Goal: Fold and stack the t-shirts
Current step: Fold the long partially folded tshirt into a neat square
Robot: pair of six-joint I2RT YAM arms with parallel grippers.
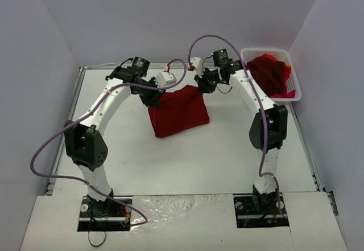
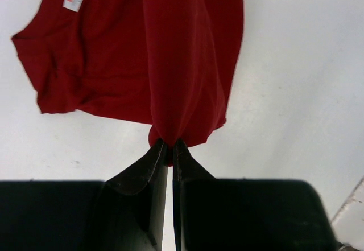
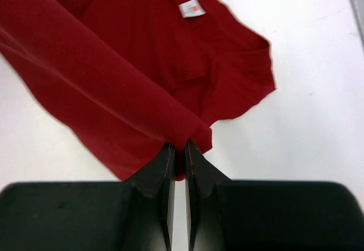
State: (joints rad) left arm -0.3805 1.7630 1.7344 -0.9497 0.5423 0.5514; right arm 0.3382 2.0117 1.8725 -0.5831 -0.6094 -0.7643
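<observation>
The shirt sits mid-table, its near part resting flat and its far edge raised. The left gripper and right gripper each pinch that edge, jaws closed tight on cloth. I judge they should move level and together, keeping it taut so the fold lands square. Other shirts wait in the basket beyond.

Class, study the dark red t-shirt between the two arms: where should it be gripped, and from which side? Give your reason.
Grip the dark red t-shirt at its two far corners, one per gripper, coming from above the far edge. It is limp and wide, so a single pinch would let it sag. The left gripper and right gripper are shut there.
</observation>
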